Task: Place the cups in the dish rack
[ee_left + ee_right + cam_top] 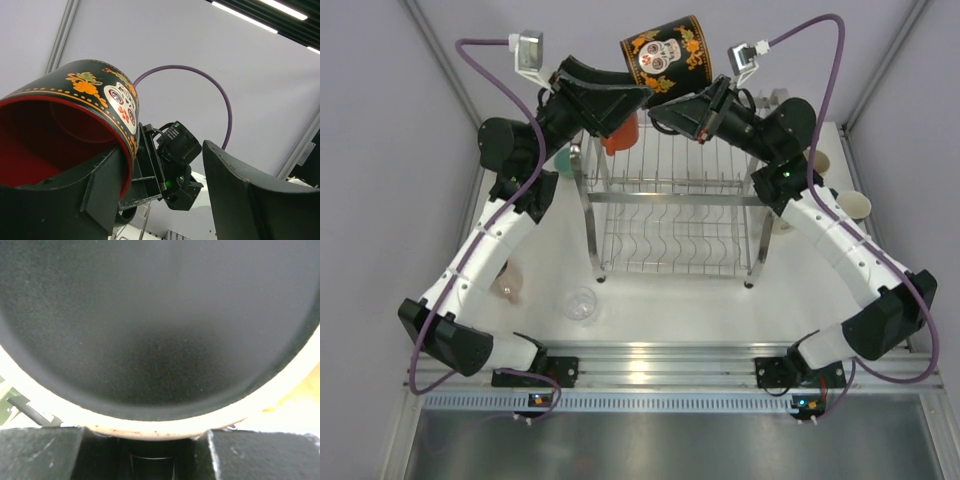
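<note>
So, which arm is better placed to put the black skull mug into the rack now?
Right: the right tool seems to grip the black mug, raised above the dish rack; the left tool is open beside the mug's rim.

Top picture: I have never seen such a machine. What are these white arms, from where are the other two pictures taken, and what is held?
These are two robot arms bolted to a table; the top picture looks down on them. The other two come from a camera on each wrist. The right gripper holds a black skull mug above the wire dish rack; the left gripper is open beside it. A clear cup and a pink cup are on the table.
</note>
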Robot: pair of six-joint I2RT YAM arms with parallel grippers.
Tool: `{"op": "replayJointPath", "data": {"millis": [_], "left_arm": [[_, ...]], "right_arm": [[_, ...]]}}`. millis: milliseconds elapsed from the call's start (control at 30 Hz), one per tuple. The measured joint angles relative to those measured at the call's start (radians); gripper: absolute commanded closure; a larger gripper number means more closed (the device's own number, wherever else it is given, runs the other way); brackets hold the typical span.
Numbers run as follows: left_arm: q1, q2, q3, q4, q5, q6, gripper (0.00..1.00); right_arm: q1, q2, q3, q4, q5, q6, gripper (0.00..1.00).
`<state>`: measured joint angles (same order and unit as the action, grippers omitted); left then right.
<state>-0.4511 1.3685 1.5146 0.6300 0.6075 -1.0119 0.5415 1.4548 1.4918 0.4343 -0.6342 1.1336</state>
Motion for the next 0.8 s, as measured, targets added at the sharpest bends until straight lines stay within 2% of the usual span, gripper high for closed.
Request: {"op": "replayJointPath", "data": {"millis": [100, 267, 567, 800], "left_arm": [[-0.002, 0.000, 0.000, 0.008, -0.003, 0.009, 0.28], [-0.002, -0.002, 0.000, 0.013, -0.003, 0.024, 0.02], [-0.002, -0.050, 0.000, -0.076, -0.039, 0.101, 0.02], [-0.002, -0.134, 0.018, -0.328, -0.132, 0.233, 0.02]], "right_arm": [[-0.026, -0.009, 0.000, 0.000, 0.002, 0.005, 1.00], [-0.061, -0.021, 0.000, -0.011, 0.005, 0.011, 1.00], [-0.101, -0.053, 0.000, -0.158, 0.013, -0.055, 1.00], [-0.106, -0.064, 0.074, -0.451, 0.077, -0.223, 1.00]]}}
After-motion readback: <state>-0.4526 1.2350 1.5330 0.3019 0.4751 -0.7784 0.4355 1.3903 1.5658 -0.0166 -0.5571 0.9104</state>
